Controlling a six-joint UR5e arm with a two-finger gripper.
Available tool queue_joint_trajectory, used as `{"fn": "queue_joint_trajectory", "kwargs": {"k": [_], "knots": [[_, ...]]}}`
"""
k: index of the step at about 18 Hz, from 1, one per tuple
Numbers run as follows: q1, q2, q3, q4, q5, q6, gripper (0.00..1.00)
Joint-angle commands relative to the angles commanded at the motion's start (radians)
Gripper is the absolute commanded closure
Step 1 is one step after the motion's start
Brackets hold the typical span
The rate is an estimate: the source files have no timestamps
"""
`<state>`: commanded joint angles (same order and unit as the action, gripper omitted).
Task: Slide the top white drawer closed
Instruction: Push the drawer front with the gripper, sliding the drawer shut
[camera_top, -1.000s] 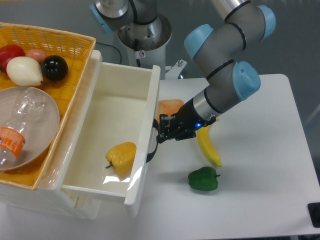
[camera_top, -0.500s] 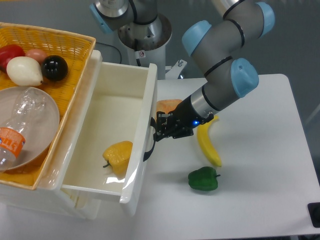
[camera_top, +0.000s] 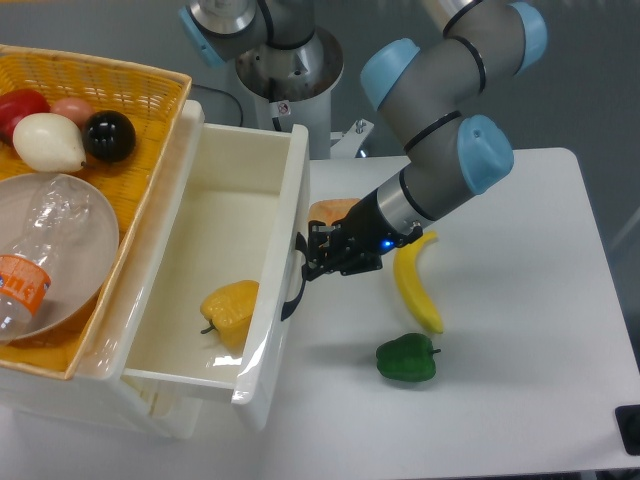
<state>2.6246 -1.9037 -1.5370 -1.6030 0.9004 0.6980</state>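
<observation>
Here the top white drawer (camera_top: 215, 265) stands pulled well out of its unit — a deep, glossy cream-white plastic box with smooth walls that catch the light, its front panel turned toward the table's middle. A thin black curved handle (camera_top: 293, 290) arcs off that panel, and the gripper (camera_top: 312, 258), black and blocky at the end of a grey arm with pale blue joint caps, presses in at the panel's 3 o'clock side, right against the handle; whether its fingers are spread or pinched I cannot tell, since they merge with the dark handle. Inside the drawer, toward its 6 o'clock end, lies a lumpy yellow pepper (camera_top: 230, 310). On the matte white table (camera_top: 520, 380), a curved yellow banana (camera_top: 412, 285) rests just beside the wrist, and a waxy green pepper (camera_top: 406, 359) sits at the banana's 6 o'clock. At the drawer's 9 o'clock stands a yellow wicker basket (camera_top: 120, 85) — coarse weave, holding round fruit and a clear crinkled bottle.
</observation>
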Motion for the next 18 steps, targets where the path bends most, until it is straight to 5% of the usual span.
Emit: {"fn": "queue_joint_trajectory", "kwargs": {"k": [18], "knots": [[-0.040, 0.041, -0.038, 0.008, -0.015, -0.020, 0.84]]}}
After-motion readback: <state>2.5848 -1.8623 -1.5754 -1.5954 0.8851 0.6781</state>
